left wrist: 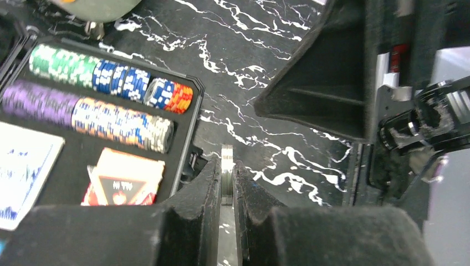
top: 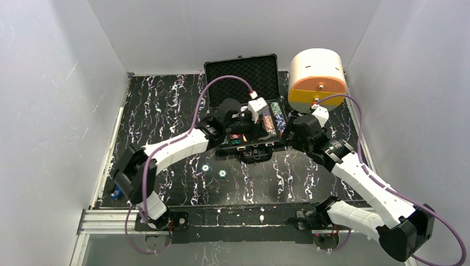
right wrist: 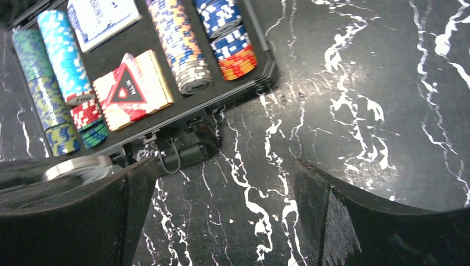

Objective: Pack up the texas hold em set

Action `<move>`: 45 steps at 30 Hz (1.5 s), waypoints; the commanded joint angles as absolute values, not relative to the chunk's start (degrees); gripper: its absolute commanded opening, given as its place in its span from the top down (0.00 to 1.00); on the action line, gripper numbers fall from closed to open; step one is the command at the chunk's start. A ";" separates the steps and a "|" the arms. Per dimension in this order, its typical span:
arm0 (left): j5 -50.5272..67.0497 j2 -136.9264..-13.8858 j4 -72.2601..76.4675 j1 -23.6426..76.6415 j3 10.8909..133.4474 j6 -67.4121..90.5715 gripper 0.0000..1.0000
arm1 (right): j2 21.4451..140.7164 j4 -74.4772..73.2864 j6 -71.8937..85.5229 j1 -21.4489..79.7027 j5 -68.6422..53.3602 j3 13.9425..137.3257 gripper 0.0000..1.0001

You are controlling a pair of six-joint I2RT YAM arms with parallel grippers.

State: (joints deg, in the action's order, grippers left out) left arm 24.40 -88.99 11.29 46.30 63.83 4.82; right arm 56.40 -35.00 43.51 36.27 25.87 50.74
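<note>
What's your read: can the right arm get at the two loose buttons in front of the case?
Probably yes. The right gripper is open beside the case, with bare table between it and the buttons. The left arm passes close and may crowd it.

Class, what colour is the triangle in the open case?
Red with a black centre; the triangle shows best in the right wrist view.

We take this for a robotics lab test cell: plain white panels (top: 50, 111) wall in a black marbled worktop (top: 166, 105) on three sides, a bare aluminium rail (top: 105, 221) edges it, and the left arm (top: 172, 147) and right arm (top: 366, 180) trail purple cables (top: 224, 77).
</note>
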 commanded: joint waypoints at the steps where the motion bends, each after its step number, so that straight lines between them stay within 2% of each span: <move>1: 32.29 -96.33 12.06 46.96 70.33 -6.35 1.00 | 54.22 -41.20 48.20 35.39 33.28 54.03 0.02; 11: 32.81 -107.32 15.55 47.94 75.35 -11.61 1.00 | 49.51 -43.73 47.57 34.96 38.01 52.79 0.02; 18: 27.91 -113.25 10.36 48.25 80.67 -20.32 1.00 | 47.92 -44.46 46.31 34.94 37.64 52.17 0.03; 32: 18.97 -116.81 6.27 48.30 83.41 -29.29 1.00 | 47.06 -44.93 45.99 34.89 36.10 51.35 0.03; 36: 19.89 -118.82 2.59 48.36 86.65 -30.71 1.00 | 47.44 -44.47 45.93 34.94 35.48 51.01 0.03; 38: 18.59 -120.16 -1.60 48.34 89.34 -29.13 0.90 | 47.67 -44.34 45.88 34.92 35.30 50.92 0.03; 42: 18.13 -118.83 -1.69 48.34 88.83 -25.77 0.59 | 48.18 -43.65 46.03 34.89 34.09 50.63 0.03; 43: 18.54 -117.63 0.30 48.34 87.49 -24.96 0.54 | 48.39 -43.56 46.00 34.95 33.89 50.60 0.03; 45: 19.02 -115.10 3.84 48.34 85.05 -23.47 0.50 | 48.56 -43.79 46.17 34.91 34.10 50.83 0.03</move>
